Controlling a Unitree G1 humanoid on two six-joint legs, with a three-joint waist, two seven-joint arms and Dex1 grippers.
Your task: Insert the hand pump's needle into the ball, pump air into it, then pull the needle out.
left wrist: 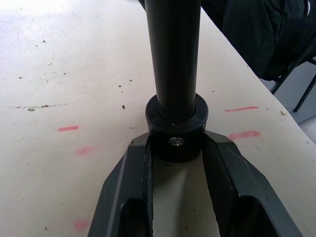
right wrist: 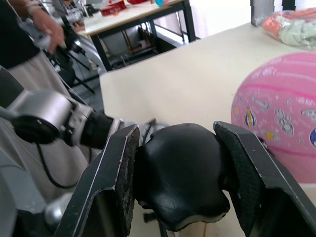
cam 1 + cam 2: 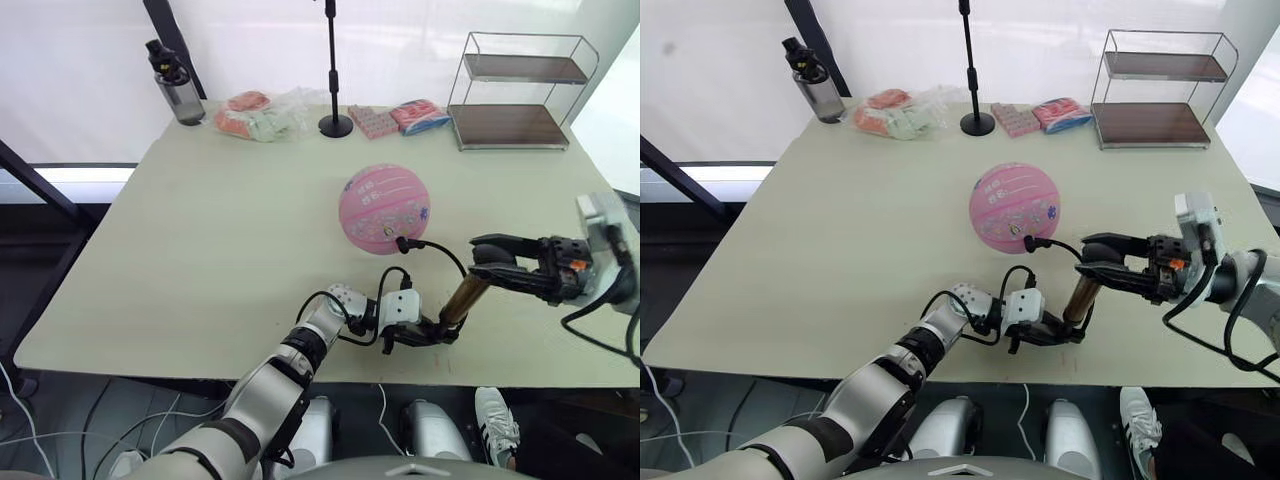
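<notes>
The pink ball (image 3: 385, 208) rests mid-table. The pump's black hose (image 3: 443, 249) arcs up to the ball's near lower side, where its small black fitting (image 3: 403, 242) sits against the skin; the needle pin itself is hidden. The hand pump (image 3: 463, 298) leans upright near the front edge, its gold barrel tilted. My left gripper (image 3: 443, 333) is shut on the pump's black bottom cap (image 1: 176, 133). My right gripper (image 3: 490, 258) is shut on the black handle (image 2: 180, 180) at the top, with the ball (image 2: 281, 113) just beyond it.
Along the table's back edge stand a grey bottle (image 3: 178, 85), bagged packets (image 3: 262, 115), a black stand (image 3: 334, 122), pink packets (image 3: 400, 118) and a wire shelf (image 3: 520, 90). The table's front edge (image 3: 300, 375) is close to the pump. A person (image 2: 44, 24) stands on the near side of the table.
</notes>
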